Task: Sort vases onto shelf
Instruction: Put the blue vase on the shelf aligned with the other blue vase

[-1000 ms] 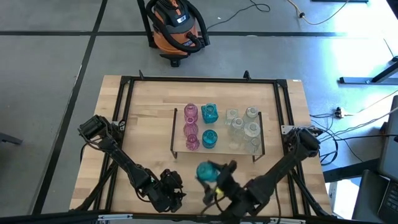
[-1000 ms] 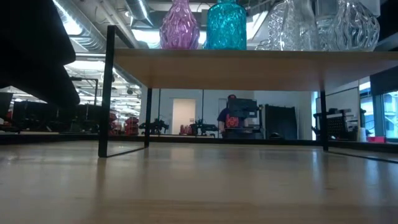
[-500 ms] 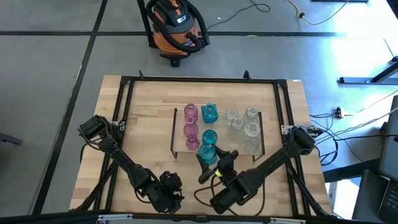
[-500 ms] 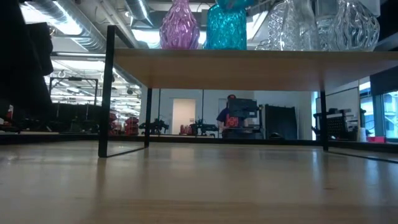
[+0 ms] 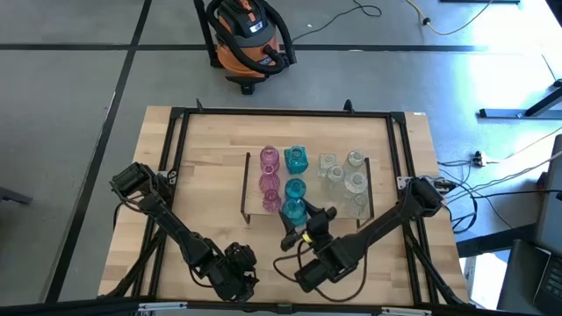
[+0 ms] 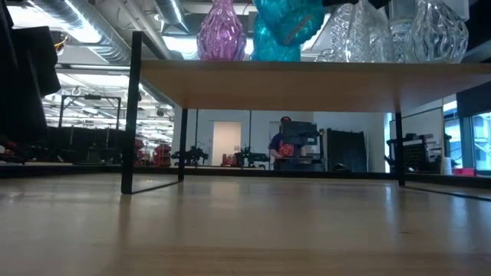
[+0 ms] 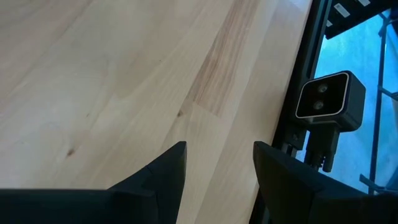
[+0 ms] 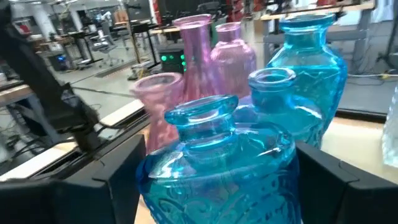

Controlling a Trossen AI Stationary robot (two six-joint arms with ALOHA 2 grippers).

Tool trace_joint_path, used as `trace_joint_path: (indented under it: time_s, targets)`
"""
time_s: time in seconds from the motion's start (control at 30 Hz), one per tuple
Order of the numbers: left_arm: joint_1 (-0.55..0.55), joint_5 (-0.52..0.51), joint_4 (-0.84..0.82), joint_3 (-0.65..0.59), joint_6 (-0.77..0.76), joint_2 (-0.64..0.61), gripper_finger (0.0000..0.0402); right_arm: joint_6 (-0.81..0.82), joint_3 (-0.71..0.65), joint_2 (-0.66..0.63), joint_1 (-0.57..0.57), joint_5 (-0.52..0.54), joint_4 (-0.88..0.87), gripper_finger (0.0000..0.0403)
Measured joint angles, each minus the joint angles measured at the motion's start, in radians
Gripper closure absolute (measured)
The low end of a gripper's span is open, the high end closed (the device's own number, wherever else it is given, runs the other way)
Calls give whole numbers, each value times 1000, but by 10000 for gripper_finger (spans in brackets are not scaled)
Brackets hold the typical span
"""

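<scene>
The shelf [image 5: 307, 213] stands mid-table on its thin dark end brackets. On it stand pink vases [image 5: 270, 181] at left, two teal vases [image 5: 296, 161] beside them and several clear vases [image 5: 344, 178] at right. My right gripper [image 5: 299, 223] is shut on a third teal vase [image 5: 294, 211] over the shelf's near edge, just in front of the standing teal ones. In the low view this vase [image 6: 288, 21] shows tilted above the shelf board [image 6: 307, 80]. My left gripper [image 5: 235, 266] waits open near the table's front edge, above bare wood [image 7: 124, 93]. My right gripper pinches the teal vase's bulbous body [image 8: 161, 177] between its two fingers [image 8: 115, 177], one on each side, below the neck and mouth [image 8: 202, 112]. The fingers come about level from the table's near side. The vase is tilted, mouth up; whether its base touches the shelf I cannot tell.
An orange shop vacuum [image 5: 249, 35] stands on the floor beyond the far edge. A black frame [image 5: 281, 112] runs round the tabletop, and a small camera [image 7: 323, 107] sits at its front edge. Bare wood lies to the left of the shelf [image 5: 206, 175].
My right gripper has carried the teal vase from in front of the shelf toward the table's far edge, sinking a little and rolling its wrist. The vase now hangs over the shelf's near edge and has come into the low view, tilted.
</scene>
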Motion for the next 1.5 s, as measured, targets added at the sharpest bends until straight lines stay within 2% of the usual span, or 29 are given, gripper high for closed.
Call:
trace_joint_path:
  time_s: [0.5,0.67,0.93,1.2,1.5]
  targets:
    - [0,4,-1,0,3,0,221,-3,0,0,-40,-31,-36,107]
    - [1,4,0,0,3,0,221,-3,0,0,-58,-62,-43,78]
    - [1,4,1,0,4,0,221,-3,0,0,-80,-85,-59,106]
    - [1,3,1,0,4,0,221,-3,0,0,-84,-83,-58,64]
    - [1,3,1,0,4,0,221,-4,2,0,-84,-77,-58,81]
